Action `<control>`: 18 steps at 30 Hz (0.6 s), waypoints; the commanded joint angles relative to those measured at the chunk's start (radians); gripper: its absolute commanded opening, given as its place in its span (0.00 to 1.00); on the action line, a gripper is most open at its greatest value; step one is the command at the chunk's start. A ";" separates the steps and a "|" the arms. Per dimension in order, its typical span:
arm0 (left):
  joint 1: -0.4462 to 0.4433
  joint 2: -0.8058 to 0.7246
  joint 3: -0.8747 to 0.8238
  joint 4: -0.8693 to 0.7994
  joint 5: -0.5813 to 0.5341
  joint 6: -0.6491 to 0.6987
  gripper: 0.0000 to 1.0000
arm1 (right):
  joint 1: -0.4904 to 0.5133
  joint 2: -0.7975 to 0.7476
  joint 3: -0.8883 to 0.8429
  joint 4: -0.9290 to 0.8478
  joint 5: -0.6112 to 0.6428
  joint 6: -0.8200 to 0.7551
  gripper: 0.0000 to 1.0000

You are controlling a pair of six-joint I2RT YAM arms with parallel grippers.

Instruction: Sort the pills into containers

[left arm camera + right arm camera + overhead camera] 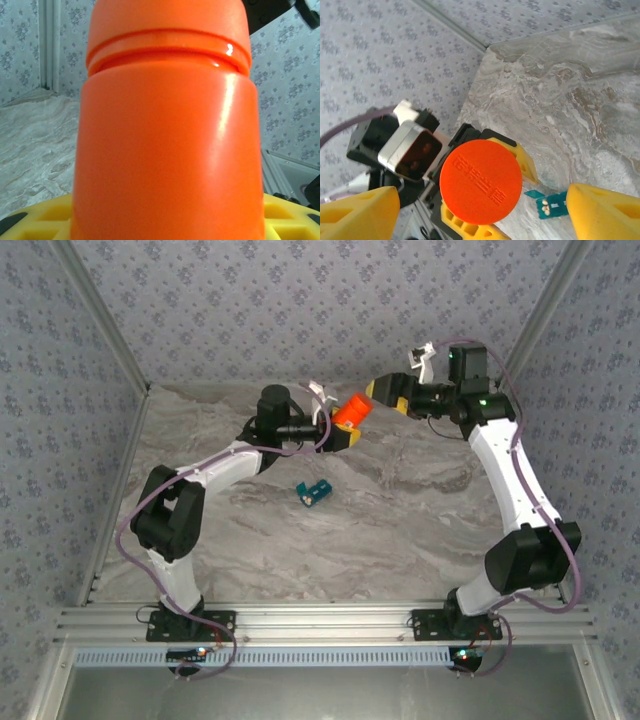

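Glossy orange cylindrical bottle (165, 150); flat teal pill box (313, 493); veined marble table (400, 530).

Lid (481, 181) of the orange bottle (165, 150): one row of raised signs across the middle.
Signs: orange like the lid, too faint to read.

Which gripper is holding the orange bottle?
The left gripper: it clamps the bottle by its body, above the table. The right gripper stands open, off the cap.
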State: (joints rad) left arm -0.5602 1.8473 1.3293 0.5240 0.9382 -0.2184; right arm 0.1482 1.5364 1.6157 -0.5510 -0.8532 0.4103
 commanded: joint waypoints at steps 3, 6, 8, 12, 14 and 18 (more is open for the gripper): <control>0.006 -0.036 0.025 0.074 0.077 -0.053 0.00 | -0.006 0.037 0.101 -0.109 -0.143 -0.246 0.88; 0.004 -0.034 0.030 0.067 0.084 -0.055 0.00 | 0.006 0.077 0.155 -0.155 -0.138 -0.272 0.88; 0.003 -0.034 0.032 0.067 0.084 -0.056 0.00 | 0.014 0.101 0.183 -0.178 -0.130 -0.284 0.87; 0.003 -0.034 0.031 0.067 0.088 -0.056 0.00 | 0.027 0.130 0.204 -0.201 -0.110 -0.295 0.86; 0.003 -0.034 0.031 0.065 0.088 -0.056 0.00 | 0.029 0.137 0.204 -0.205 -0.108 -0.297 0.85; 0.003 -0.035 0.032 0.064 0.088 -0.056 0.00 | 0.035 0.143 0.198 -0.211 -0.107 -0.303 0.81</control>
State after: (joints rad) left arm -0.5602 1.8473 1.3296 0.5362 0.9989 -0.2642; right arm 0.1776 1.6722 1.7901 -0.7319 -0.9508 0.1387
